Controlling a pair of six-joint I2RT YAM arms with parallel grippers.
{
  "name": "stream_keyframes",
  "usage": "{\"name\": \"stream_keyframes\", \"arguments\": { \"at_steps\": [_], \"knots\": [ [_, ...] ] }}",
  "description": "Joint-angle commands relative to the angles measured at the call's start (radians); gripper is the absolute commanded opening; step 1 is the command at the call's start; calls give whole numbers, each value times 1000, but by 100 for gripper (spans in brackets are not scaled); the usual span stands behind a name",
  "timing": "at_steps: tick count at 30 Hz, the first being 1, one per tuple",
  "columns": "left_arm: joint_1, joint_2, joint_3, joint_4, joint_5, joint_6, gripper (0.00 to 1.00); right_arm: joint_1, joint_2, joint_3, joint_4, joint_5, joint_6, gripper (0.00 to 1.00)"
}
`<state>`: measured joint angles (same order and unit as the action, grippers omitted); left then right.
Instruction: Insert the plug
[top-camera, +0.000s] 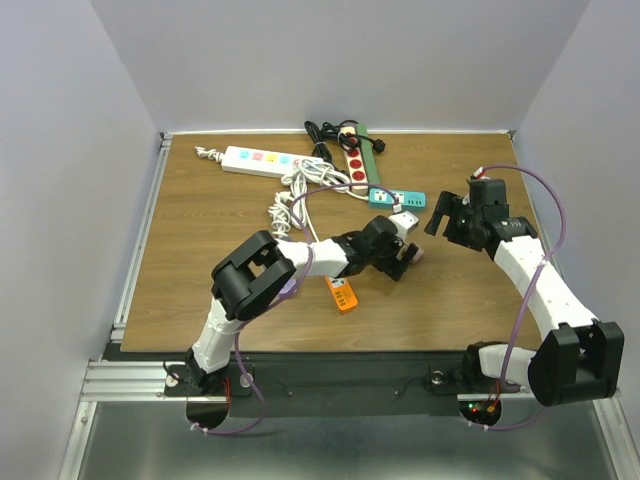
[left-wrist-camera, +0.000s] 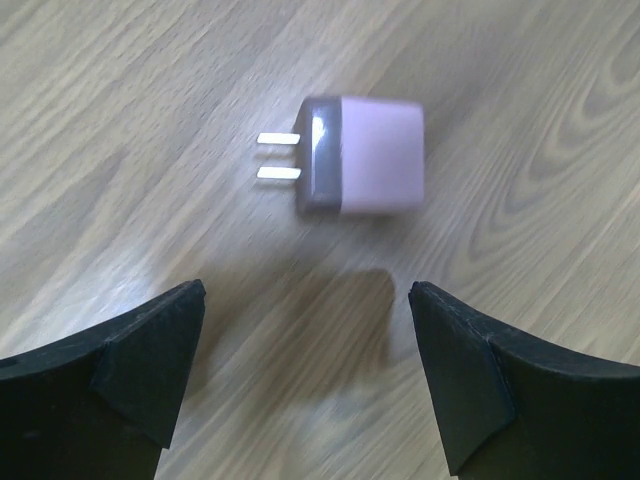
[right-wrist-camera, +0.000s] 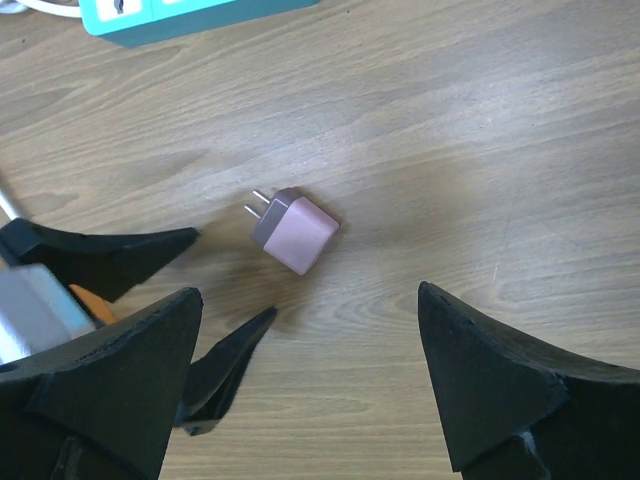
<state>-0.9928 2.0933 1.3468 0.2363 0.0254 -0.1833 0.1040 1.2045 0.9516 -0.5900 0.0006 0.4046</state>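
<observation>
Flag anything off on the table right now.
Plug lies loose on the table, prongs sideways; left gripper and right gripper are open, neither touching it. Far back, the strips lie askew with cords tangled among them. No damage visible.

Robot lab test cell, not a home: wood tabletop (top-camera: 200, 260) boxed in by plain grey walls (top-camera: 330, 60) on 3 sides, alu rails (top-camera: 125, 378) at front & left, left arm (top-camera: 250, 280) & right arm (top-camera: 545, 290) bolted at near edge, power strips (top-camera: 255, 160) w/ cords at back.
</observation>
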Motion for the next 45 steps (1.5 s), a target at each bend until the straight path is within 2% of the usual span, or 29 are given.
{"name": "stream_keyframes", "arguments": {
  "at_steps": [1,2,4,8,20,26,38,45],
  "knots": [
    [14,-111,-52,32,24,204,96,-10,-43,38,33,-23,-30,93],
    [22,-114,-52,31,45,267,97,-15,-48,50,27,-36,-36,94],
    [31,-111,-43,40,82,291,97,-18,-49,70,18,-45,-38,94],
    [45,-90,-6,75,177,257,98,-21,-45,108,2,-60,-36,94],
    [46,10,54,159,318,219,98,-27,-56,113,-14,-63,-53,94],
    [51,53,63,173,327,217,98,-29,-62,110,-16,-63,-58,94],
    [46,42,2,294,415,188,96,-32,-51,93,-18,-60,-75,94],
    [22,27,-77,336,455,116,93,-30,-45,90,-16,-63,-78,94]
  ]
}}
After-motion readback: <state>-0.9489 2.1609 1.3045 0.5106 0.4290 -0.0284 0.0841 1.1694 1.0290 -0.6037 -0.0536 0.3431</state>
